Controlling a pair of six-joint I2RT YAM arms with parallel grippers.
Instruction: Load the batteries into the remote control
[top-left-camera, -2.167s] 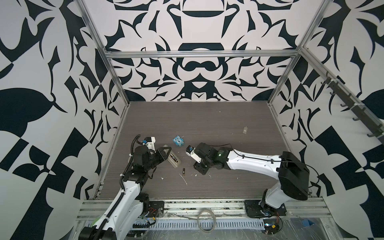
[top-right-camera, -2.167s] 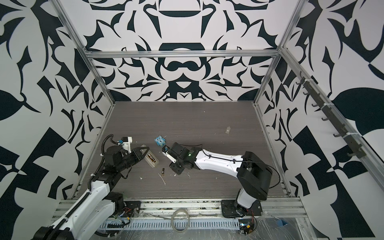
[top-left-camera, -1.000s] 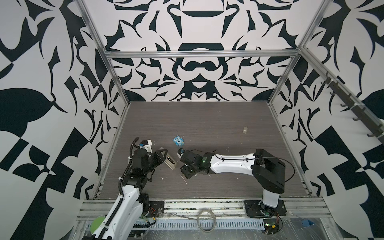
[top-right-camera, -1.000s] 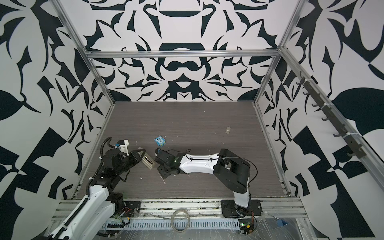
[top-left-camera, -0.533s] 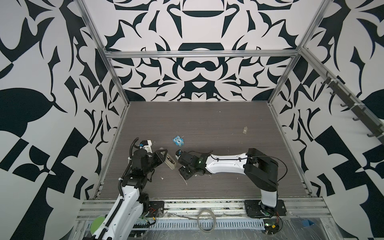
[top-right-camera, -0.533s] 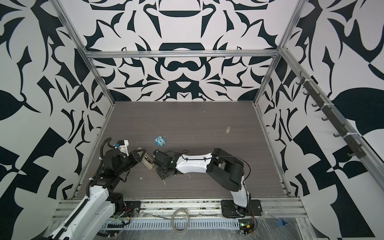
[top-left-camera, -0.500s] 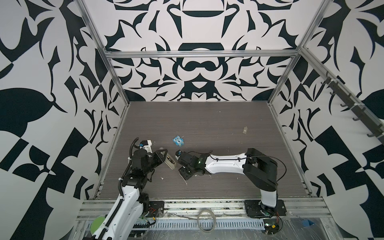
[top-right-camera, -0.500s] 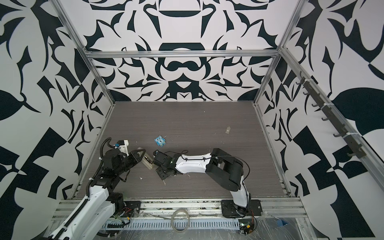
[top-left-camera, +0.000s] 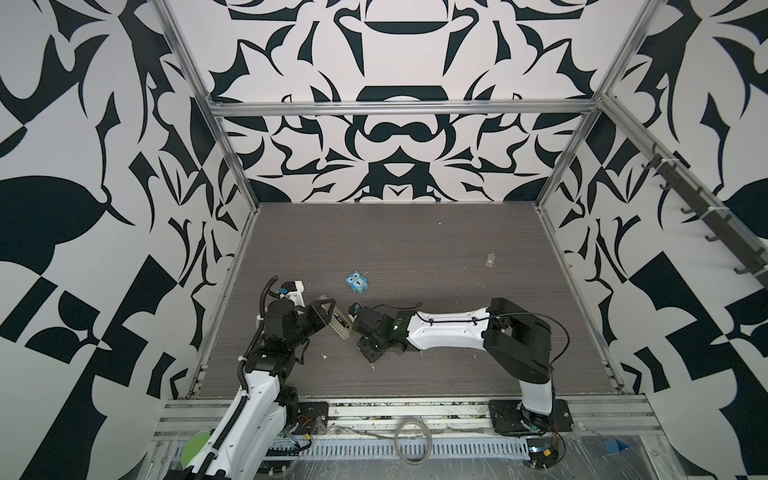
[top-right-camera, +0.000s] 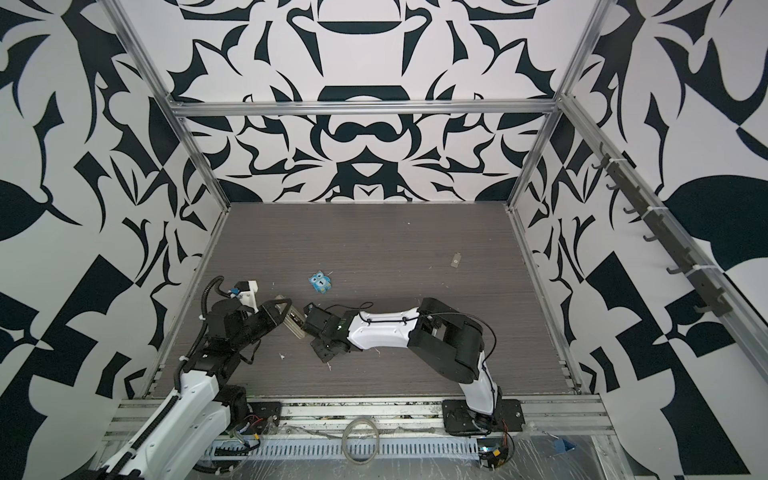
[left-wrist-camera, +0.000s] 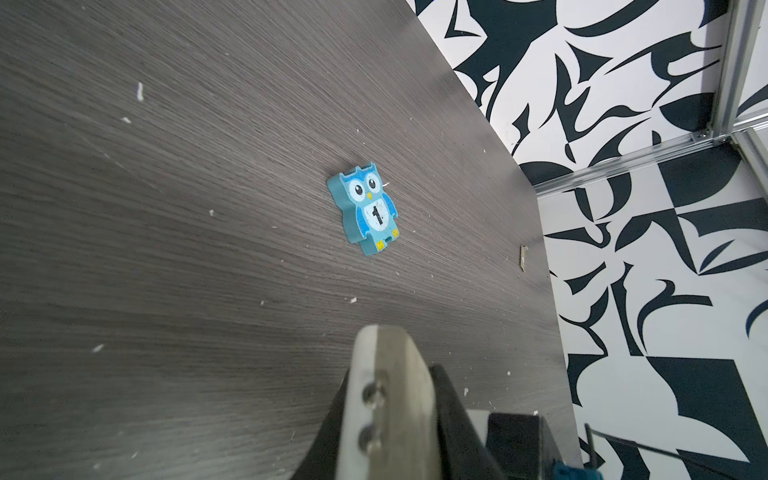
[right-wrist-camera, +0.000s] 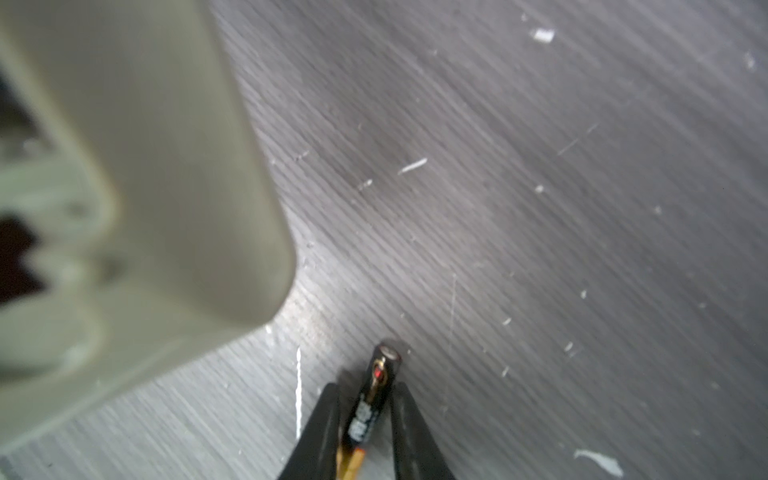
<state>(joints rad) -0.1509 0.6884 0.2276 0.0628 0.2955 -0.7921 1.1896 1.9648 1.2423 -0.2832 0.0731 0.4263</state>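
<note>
The grey wood-grain tabletop (top-left-camera: 415, 232) shows whole in both top views. Each wrist view catches only a slice of it, flecked with pale crumbs.

The left claw (top-left-camera: 327, 312) is clenched on one end of the remote control (top-left-camera: 340, 326), whose other end juts toward the right claw (top-left-camera: 369, 354). The grip itself is too small to read in both top views. The left wrist view gives only the handset's pale end (left-wrist-camera: 386, 395) with two dark holes, held between the claw's dark fingers, blurred and cut off by the frame edge. The right wrist view has the remote control (right-wrist-camera: 137, 208) huge and out of focus just beside the right claw, running off the frame. Its open side is a smear of dark hollows and pale ribs, and what lies inside cannot be told.

The blue owl figure (top-left-camera: 357, 282) marked "1" lies flat beyond both claws, apart from them. Only the left wrist view shows the owl figure (left-wrist-camera: 368, 214) sharply.

The small grey cover plate (top-left-camera: 490, 259) lies well apart from the right claw, on its far outer side. The left wrist view sees the cover plate (left-wrist-camera: 522, 264) only edge-on.

The battery (right-wrist-camera: 368, 415) is hidden under the right claw in both top views and shows only in the right wrist view. It is a dark cell with a gold end, lying between the claw's two dark fingers (right-wrist-camera: 409, 428) as they close, its lower end cut off by the frame. Whether it rests on the tabletop or is raised cannot be told.
</note>
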